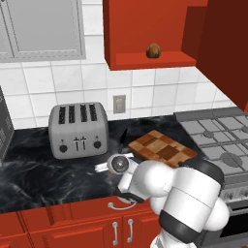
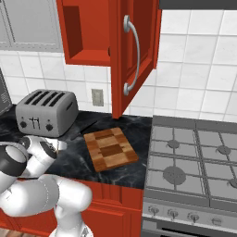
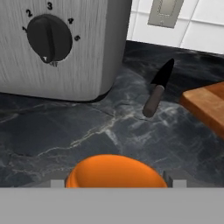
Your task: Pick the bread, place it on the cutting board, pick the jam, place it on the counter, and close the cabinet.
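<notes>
The bread [image 1: 153, 50], a small round brown loaf, sits on the shelf of the open red cabinet [image 1: 145, 60]. The cabinet door [image 2: 134, 55] stands swung out. The checkered cutting board [image 1: 162, 147] [image 2: 110, 149] lies bare on the black counter [image 1: 48, 174], right of the toaster. My gripper [image 1: 102, 167] [image 2: 62, 145] is low over the counter in front of the toaster. In the hand view the orange jam [image 3: 116, 171] fills the space between the finger tips, and the gripper [image 3: 115, 181] is shut on it just above the counter [image 3: 87, 131].
A silver toaster [image 1: 77, 128] [image 3: 57, 43] stands close on the left. A dark knife [image 3: 157, 89] lies between the toaster and the cutting board. The stove [image 2: 194, 162] adjoins the counter on the right. A wall outlet [image 1: 119, 103] sits behind.
</notes>
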Robot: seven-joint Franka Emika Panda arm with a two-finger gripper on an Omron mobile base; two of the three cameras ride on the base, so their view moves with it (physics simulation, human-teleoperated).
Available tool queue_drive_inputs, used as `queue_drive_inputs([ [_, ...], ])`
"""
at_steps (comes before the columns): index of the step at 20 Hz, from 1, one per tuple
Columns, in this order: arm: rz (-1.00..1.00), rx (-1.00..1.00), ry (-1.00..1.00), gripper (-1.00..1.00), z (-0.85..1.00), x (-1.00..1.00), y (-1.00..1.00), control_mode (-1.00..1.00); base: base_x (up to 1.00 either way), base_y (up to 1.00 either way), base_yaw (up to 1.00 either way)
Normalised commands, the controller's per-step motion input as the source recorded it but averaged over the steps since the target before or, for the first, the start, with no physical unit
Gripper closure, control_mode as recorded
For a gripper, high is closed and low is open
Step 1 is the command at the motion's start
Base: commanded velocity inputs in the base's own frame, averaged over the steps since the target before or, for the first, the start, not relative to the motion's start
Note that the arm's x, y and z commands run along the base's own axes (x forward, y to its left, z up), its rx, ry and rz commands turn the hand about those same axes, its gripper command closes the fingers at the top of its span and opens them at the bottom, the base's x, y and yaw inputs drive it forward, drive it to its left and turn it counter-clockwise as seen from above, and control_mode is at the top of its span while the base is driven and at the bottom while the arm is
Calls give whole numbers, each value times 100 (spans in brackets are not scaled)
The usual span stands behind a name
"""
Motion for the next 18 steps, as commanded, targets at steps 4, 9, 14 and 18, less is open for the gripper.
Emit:
queue_drive_inputs([
  [4, 0, 0, -2, 100, -11, 3, 0, -100, 0, 0, 0],
  [9, 0, 0, -6, 100, -10, 5, 0, -100, 0, 0, 0],
  [14, 0, 0, -5, 100, -11, 1, 0, -100, 0, 0, 0],
  [18, 0, 0, -2, 100, -14, 0, 0, -100, 0, 0, 0],
])
